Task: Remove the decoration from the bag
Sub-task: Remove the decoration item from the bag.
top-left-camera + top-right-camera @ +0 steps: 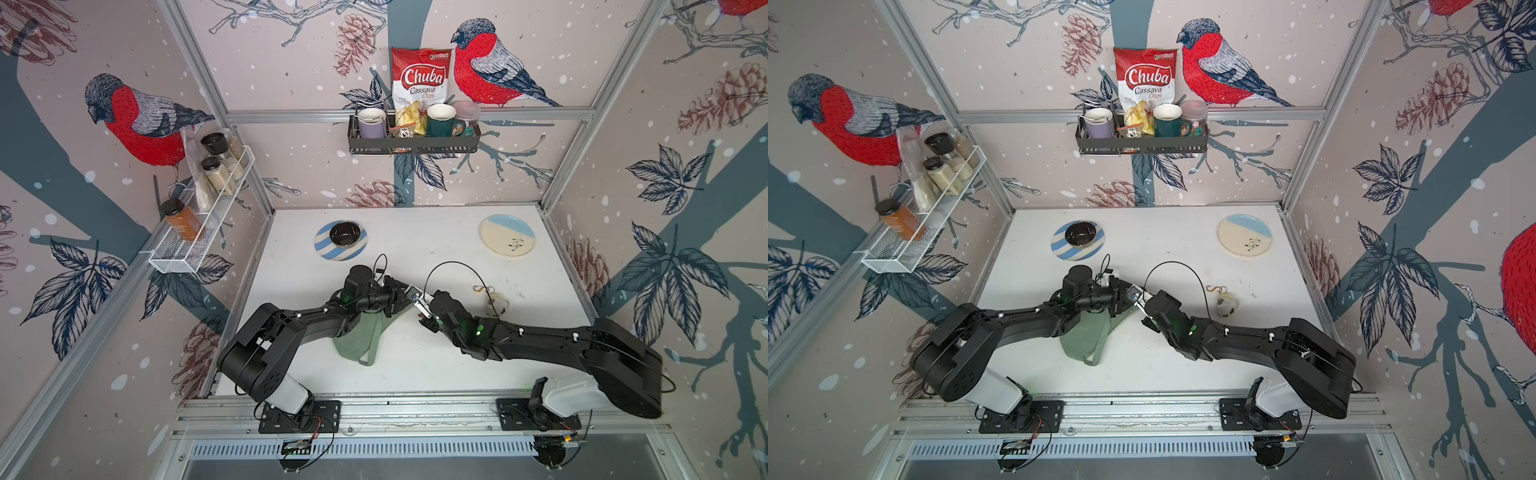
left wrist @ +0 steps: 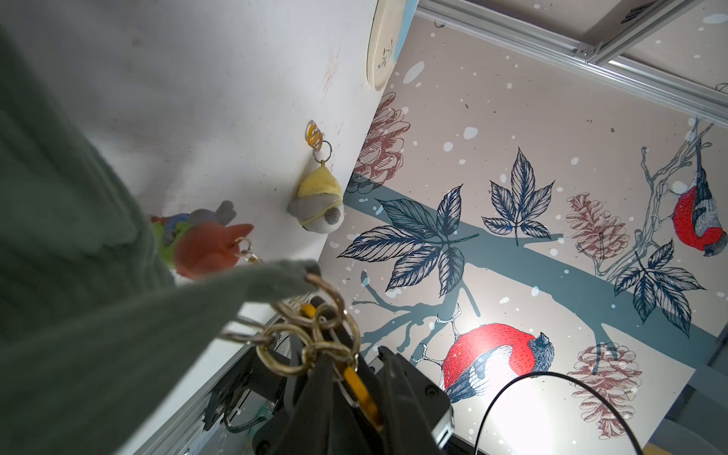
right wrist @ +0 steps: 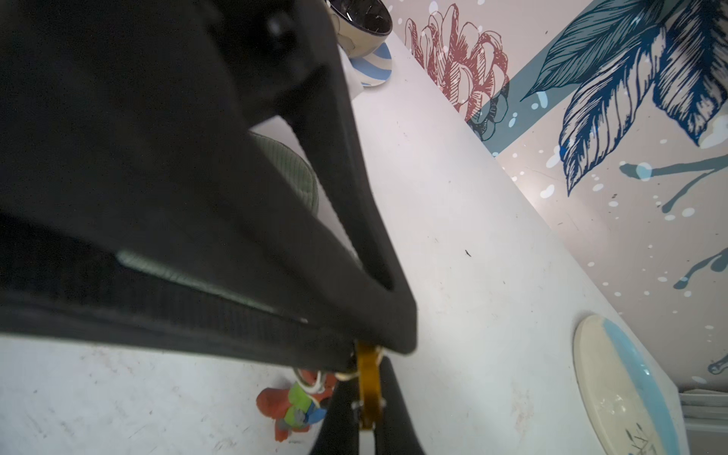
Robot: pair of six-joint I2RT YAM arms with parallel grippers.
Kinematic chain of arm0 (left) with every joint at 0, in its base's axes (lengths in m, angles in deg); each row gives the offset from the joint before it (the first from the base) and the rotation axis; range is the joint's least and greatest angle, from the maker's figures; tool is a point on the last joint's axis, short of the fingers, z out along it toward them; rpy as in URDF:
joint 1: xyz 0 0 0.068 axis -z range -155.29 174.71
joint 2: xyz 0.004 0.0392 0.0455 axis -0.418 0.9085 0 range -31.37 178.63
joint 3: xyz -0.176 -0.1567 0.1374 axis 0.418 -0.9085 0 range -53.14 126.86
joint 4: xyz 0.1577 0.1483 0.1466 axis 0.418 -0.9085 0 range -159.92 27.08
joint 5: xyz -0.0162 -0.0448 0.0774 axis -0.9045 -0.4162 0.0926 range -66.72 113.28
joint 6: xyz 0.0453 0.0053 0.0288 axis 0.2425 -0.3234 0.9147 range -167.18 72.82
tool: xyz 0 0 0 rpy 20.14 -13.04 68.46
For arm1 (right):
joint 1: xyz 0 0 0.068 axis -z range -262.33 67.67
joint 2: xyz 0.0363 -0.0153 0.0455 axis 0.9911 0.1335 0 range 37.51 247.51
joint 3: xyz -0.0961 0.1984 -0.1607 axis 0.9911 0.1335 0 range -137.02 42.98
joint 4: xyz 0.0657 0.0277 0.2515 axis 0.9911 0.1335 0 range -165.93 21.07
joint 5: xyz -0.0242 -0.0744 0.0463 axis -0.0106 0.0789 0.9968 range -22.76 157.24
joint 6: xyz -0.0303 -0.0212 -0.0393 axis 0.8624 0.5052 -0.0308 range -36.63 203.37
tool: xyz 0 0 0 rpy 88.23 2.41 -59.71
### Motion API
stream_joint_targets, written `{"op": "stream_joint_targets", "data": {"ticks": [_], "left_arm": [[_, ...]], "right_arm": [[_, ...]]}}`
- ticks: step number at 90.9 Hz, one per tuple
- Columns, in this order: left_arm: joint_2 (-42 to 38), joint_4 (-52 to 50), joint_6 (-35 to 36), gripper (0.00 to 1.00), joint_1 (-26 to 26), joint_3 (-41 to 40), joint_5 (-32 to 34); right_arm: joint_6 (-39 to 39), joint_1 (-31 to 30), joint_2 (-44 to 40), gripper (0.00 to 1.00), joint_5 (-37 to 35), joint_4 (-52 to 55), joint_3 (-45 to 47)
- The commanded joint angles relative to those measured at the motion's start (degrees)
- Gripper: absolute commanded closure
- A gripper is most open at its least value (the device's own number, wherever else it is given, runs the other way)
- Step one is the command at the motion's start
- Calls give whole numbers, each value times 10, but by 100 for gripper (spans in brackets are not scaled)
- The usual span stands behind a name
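Note:
The sage-green bag (image 1: 357, 340) (image 1: 1084, 336) lies mid-table, one end lifted under my arms. Gold chain rings (image 2: 311, 335) hang from that end. My left gripper (image 2: 321, 362) (image 1: 402, 287) is closing on those rings. An orange clasp (image 3: 368, 394) (image 2: 358, 390) hooks into them, and my right gripper (image 3: 368, 398) (image 1: 415, 305) is shut on it. The decoration, a red plush figure (image 2: 208, 252) (image 3: 293, 407), dangles below, close over the table; both top views hide it. A yellow-grey plush charm (image 1: 496, 302) (image 2: 317, 205) lies loose to the right.
A striped plate with a black bowl (image 1: 341, 240) sits at the back left. A cream-and-blue plate (image 1: 506, 235) sits at the back right. A white wire rack (image 1: 199, 232) and a black shelf (image 1: 413, 143) hang on the walls.

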Motion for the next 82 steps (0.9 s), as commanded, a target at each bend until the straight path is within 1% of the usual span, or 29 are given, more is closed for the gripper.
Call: {"op": "stream_joint_targets", "data": {"ticks": [1, 6, 10, 29, 31, 35, 37, 40, 42, 53, 62, 70, 82], "left_arm": [[4, 24, 0, 88, 3, 1, -12], [4, 26, -1, 93, 3, 1, -13], [3, 26, -1, 100, 3, 0, -14], [2, 33, -5, 100, 3, 0, -19], [2, 37, -7, 97, 3, 0, -21], [1, 41, -10, 81, 3, 0, -25], [0, 41, -10, 76, 3, 0, -27], [-2, 36, -9, 72, 3, 0, -30], [-2, 32, -7, 70, 3, -1, -32], [-5, 4, 3, 70, 0, -7, -69], [-12, -38, 19, 70, -12, -11, -97], [-18, -86, 38, 70, -17, 3, -115], [-13, -105, 46, 69, -17, 14, -128]], "right_arm": [[-2, -8, 3, 99, 0, -56, -2], [1, -11, 5, 99, -6, -57, -2], [3, -11, 9, 98, -9, -56, -2], [3, -12, 13, 96, -13, -57, -3], [4, -13, 13, 95, -15, -59, -3], [6, -13, 14, 95, -19, -62, -1], [9, -13, 15, 95, -20, -65, 0], [14, -13, 16, 95, -22, -70, 2], [18, -13, 16, 95, -26, -74, 2], [59, -17, 26, 96, -55, -117, 12], [92, -21, 33, 96, -70, -156, 20], [104, -21, 38, 96, -71, -172, 22], [105, -22, 40, 97, -68, -179, 20]]}}
